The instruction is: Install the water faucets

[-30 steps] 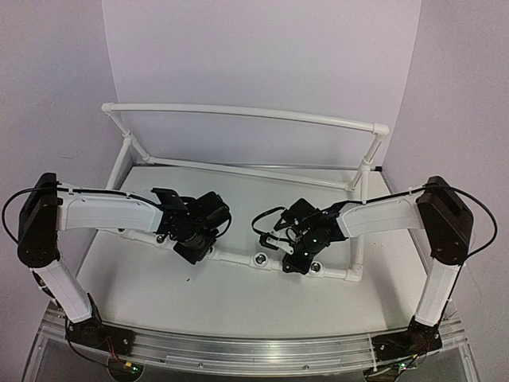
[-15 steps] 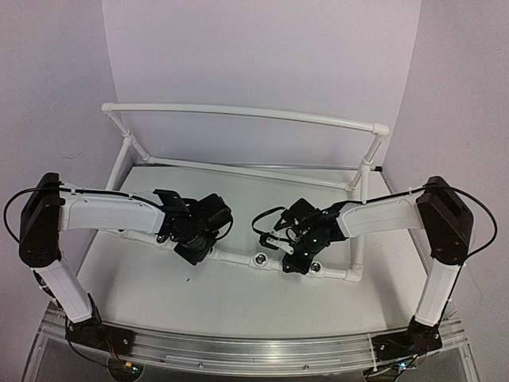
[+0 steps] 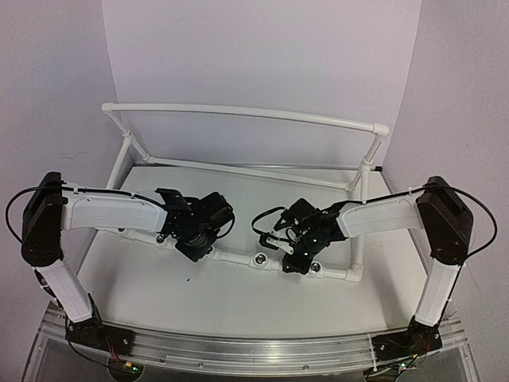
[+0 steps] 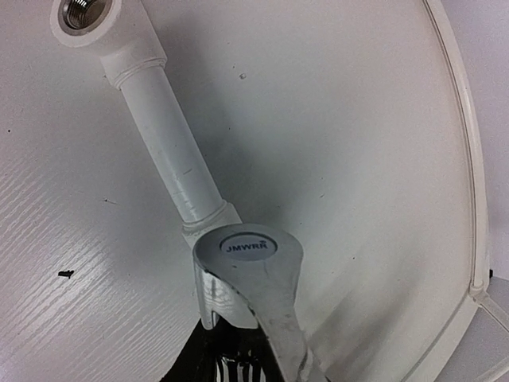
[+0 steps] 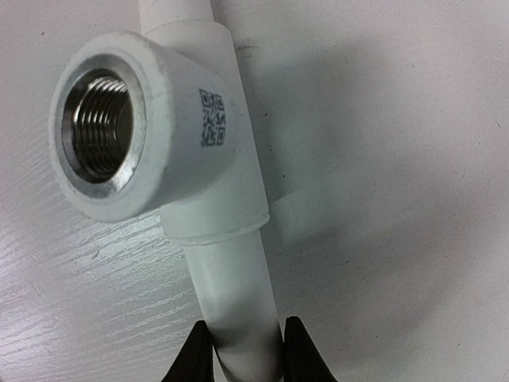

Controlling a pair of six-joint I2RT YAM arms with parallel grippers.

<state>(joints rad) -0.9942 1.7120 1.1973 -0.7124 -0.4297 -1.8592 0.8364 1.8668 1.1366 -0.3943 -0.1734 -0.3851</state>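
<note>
A chrome water faucet (image 4: 248, 248) with a cap marked JMWRR stands at a fitting of the white pipe (image 4: 167, 151), with its handle pointing toward the camera. My left gripper (image 4: 231, 358) is shut on the faucet's body from below. In the top view the left gripper (image 3: 196, 240) covers the faucet on the front rail. My right gripper (image 5: 242, 350) is shut on the white pipe (image 5: 235, 294) just below a tee with an open threaded socket (image 5: 99, 127). In the top view the right gripper (image 3: 296, 259) sits on the front rail.
The white pipe frame (image 3: 238, 112) rings the white table, with a raised rail at the back. Four open sockets (image 3: 259, 259) (image 3: 316, 269) show on the front rail. An open socket (image 4: 83, 12) lies further along the pipe in the left wrist view.
My left arm and gripper have shifted slightly to the right along the front rail. The right arm has not moved.
</note>
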